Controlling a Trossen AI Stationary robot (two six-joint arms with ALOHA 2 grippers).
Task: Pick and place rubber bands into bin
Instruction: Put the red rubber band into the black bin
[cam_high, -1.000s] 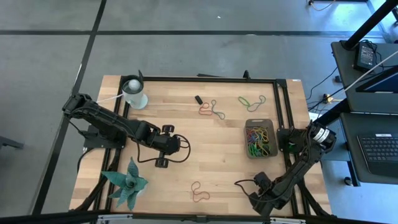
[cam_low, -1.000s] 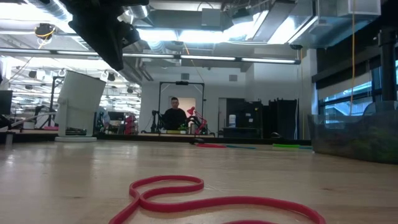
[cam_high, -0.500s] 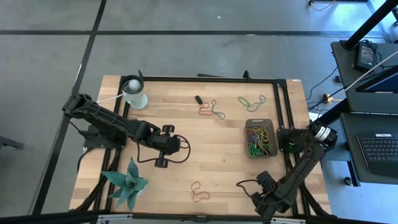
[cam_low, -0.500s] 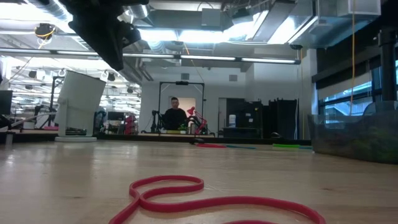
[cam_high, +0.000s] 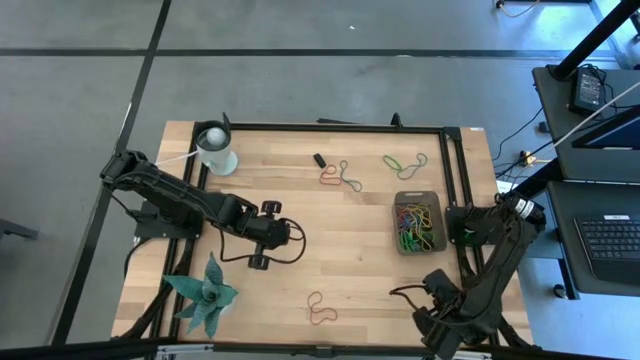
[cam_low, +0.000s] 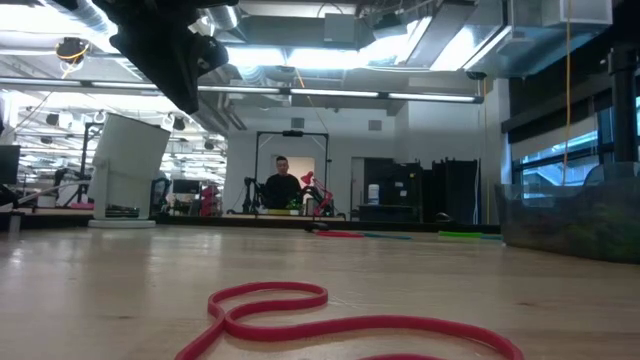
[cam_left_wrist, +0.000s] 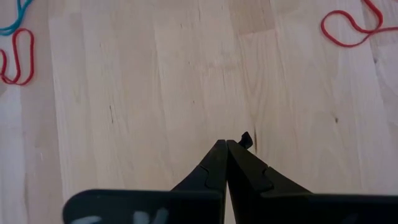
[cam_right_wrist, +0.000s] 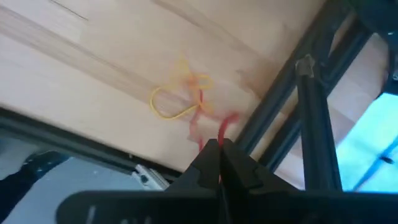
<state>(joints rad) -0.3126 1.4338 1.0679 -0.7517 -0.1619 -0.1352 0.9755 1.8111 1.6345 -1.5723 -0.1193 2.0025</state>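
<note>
The bin (cam_high: 418, 222) is a dark grey tray at the table's right side, with several coloured rubber bands in it. It shows in the low view as the bin (cam_low: 570, 222). Loose bands lie on the wood: a red one (cam_high: 320, 308) near the front, a red and green pair (cam_high: 340, 175), and a green one (cam_high: 405, 162) at the far side. My right gripper (cam_right_wrist: 219, 144) is shut on red and yellow bands at the near right corner (cam_high: 432, 300). My left gripper (cam_left_wrist: 227, 144) is shut over bare wood, left of the middle (cam_high: 275, 235). My right gripper pinches a red rubber band (cam_right_wrist: 214, 132) between its fingertips. A yellow band (cam_right_wrist: 177, 99) hangs tangled with it beyond the tips. Both are blurred, and I cannot tell whether they touch the wood.
A white cup (cam_high: 215, 150) stands at the far left. A teal plant (cam_high: 205, 295) is at the near left, and a small black piece (cam_high: 319, 159) lies by the far bands. A black frame rail (cam_right_wrist: 292, 124) runs along the table's edge beside my right gripper.
My right arm has swung toward the table's right edge at the near right corner, its gripper closing. The left arm and the loose bands have kept still.
</note>
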